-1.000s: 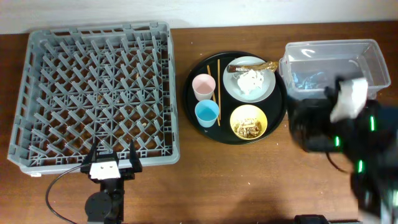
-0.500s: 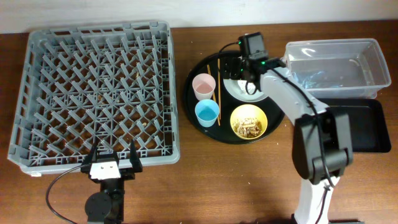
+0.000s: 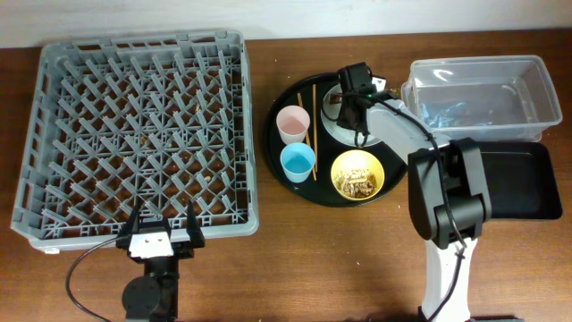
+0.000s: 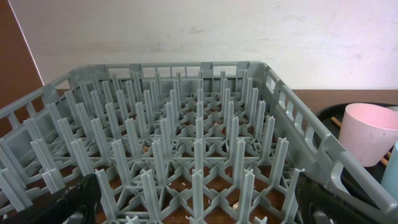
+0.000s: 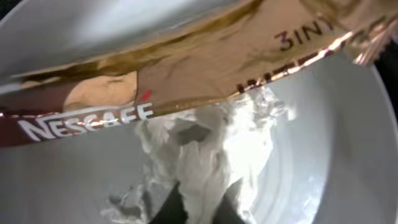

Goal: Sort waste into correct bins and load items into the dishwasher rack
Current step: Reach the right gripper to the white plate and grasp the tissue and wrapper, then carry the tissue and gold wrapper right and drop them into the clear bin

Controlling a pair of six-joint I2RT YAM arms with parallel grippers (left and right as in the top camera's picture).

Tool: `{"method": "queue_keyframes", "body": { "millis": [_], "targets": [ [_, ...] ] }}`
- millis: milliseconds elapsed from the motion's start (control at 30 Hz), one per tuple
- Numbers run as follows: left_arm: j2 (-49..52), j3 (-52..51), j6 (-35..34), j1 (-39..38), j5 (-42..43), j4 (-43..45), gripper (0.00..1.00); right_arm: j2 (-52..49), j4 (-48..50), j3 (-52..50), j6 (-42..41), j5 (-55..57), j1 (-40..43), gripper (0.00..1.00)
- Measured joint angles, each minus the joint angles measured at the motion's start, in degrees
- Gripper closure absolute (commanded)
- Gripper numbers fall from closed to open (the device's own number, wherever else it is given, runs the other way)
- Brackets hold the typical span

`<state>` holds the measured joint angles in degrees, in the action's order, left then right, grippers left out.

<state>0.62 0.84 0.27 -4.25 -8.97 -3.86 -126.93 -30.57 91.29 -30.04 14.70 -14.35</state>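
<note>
Overhead: your right gripper sits low over the pale grey plate, and the arm hides what lies on it. The right wrist view fills that in. The crumpled white tissue is on the plate, and the gold-brown wrapper lies across its top, touching it. Dark fingertips flank the tissue at the frame's bottom edge; whether they are pinching it, you cannot tell.

Your left gripper rests at the near rim of the dishwasher rack, fingers spread wide and holding nothing. The left wrist view shows the pegs side-on, with the pink cup just past the right wall.
</note>
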Motion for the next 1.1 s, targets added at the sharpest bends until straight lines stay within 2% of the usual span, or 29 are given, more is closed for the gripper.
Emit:
{"method": "queue_keyframes", "body": {
  "millis": [100,167,267,367,467,500,533,600,767,800,900,1000,1100],
  "targets": [
    [0.0,0.0,0.0,0.0,0.0,0.0,0.01,0.3,-4.7,2.3,-0.2,-5.5,0.4,0.96],
    [0.0,0.0,0.0,0.0,0.0,0.0,0.01,1.5,-13.2,7.6,0.1,-10.9,0.4,0.96],
    [0.0,0.0,0.0,0.0,0.0,0.0,0.01,6.1,-26.6,17.9,0.2,-13.3,0.5,0.96],
    [0.0,0.0,0.0,0.0,0.0,0.0,0.01,12.6,-29.3,24.1,-0.2,-13.2,3.0,0.96],
    [0.0,0.0,0.0,0.0,0.0,0.0,0.01,13.4,-29.7,24.2,-3.6,-10.8,13.3,0.96],
    [0.0,0.0,0.0,0.0,0.0,0.0,0.01,12.7,-29.9,23.9,-4.7,-9.5,18.5,0.78],
    [0.0,0.0,0.0,0.0,0.0,0.0,0.01,12.0,-29.9,23.9,-5.1,-9.1,20.6,0.33],
    [0.0,0.0,0.0,0.0,0.0,0.0,0.01,8.9,-29.6,23.9,-5.9,-8.5,23.6,0.04],
    [0.0,0.0,0.0,0.0,0.0,0.0,0.01,5.9,-27.3,23.5,-6.0,-11.7,23.0,0.02],
    [0.0,0.0,0.0,0.0,0.0,0.0,0.01,5.9,-26.8,23.5,-5.9,-12.0,21.9,0.12],
    [0.0,0.0,0.0,0.0,0.0,0.0,0.01,5.9,-23.8,23.8,-6.8,-12.2,15.7,0.23],
    [0.0,0.0,0.0,0.0,0.0,0.0,0.01,5.4,-22.1,23.8,-19.0,-7.3,6.7,0.27],
    [0.0,0.0,0.0,0.0,0.0,0.0,0.01,-0.3,-19.5,24.3,-26.6,-4.4,3.3,0.30]
  ]
}}
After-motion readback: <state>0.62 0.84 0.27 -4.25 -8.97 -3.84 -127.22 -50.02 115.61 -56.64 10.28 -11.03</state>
